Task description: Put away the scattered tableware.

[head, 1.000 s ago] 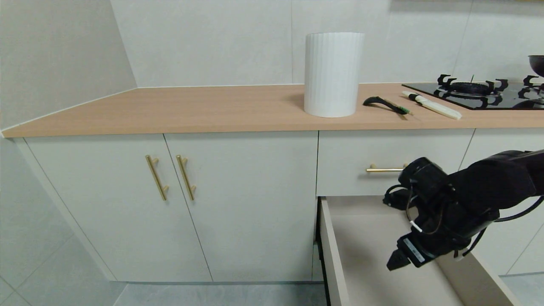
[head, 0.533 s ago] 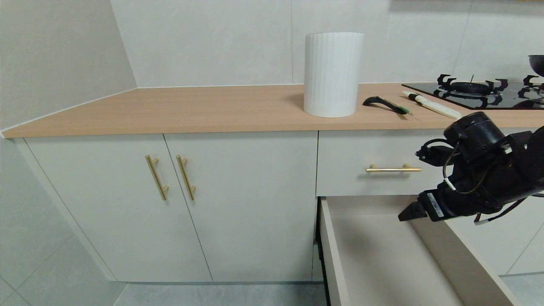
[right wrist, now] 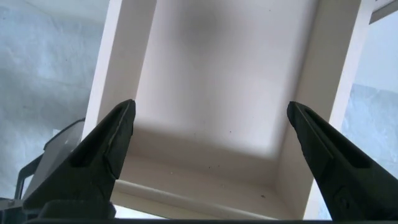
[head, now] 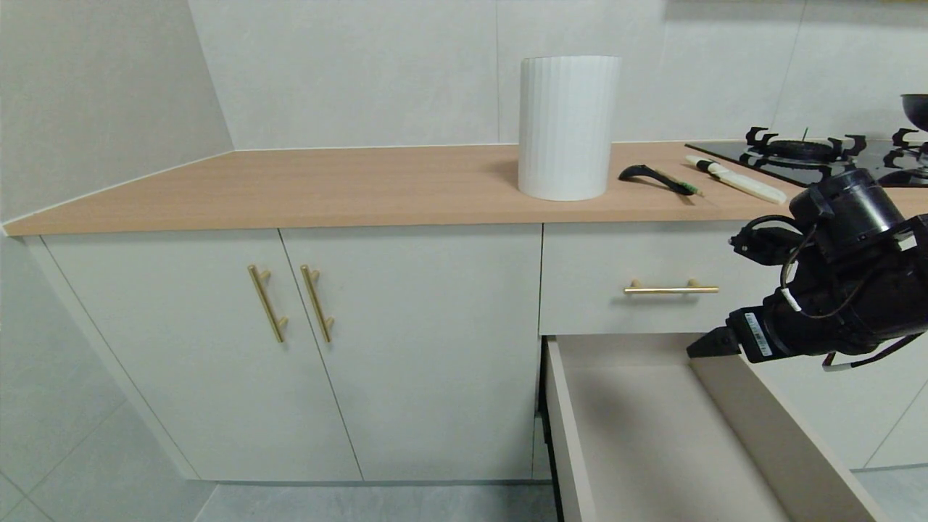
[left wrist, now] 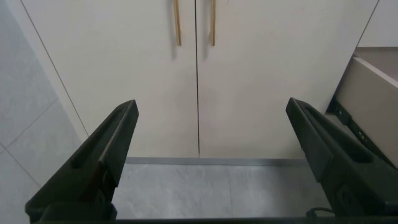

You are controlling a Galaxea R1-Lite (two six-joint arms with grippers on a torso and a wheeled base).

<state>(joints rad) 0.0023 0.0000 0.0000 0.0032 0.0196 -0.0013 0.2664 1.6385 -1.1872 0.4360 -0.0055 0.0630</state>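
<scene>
Two pieces of tableware lie on the wooden countertop (head: pixel 362 188): a black scoop with a green-tipped handle (head: pixel 656 177) and a white knife (head: pixel 736 180) just right of it. Below them, the lower drawer (head: pixel 573 435) is pulled out, and its light floor (right wrist: pixel 217 81) is bare. My right gripper (head: pixel 707 344) hovers over the drawer's back right corner, below the countertop; in its wrist view the right gripper (right wrist: pixel 209 111) is open and holds nothing. My left gripper (left wrist: pixel 211 109) is open and holds nothing, low in front of the cabinet doors (left wrist: pixel 199 62).
A tall white ribbed canister (head: pixel 569 127) stands on the countertop left of the scoop. A black gas hob (head: pixel 812 156) fills the counter's right end. A shut drawer with a gold handle (head: pixel 670 289) sits above the open one. Double doors with gold handles (head: pixel 290 301) stand at the left.
My right gripper has risen out of the open drawer and moved right, from low over the drawer floor to the level of its back rim. Nothing on the countertop has moved.
</scene>
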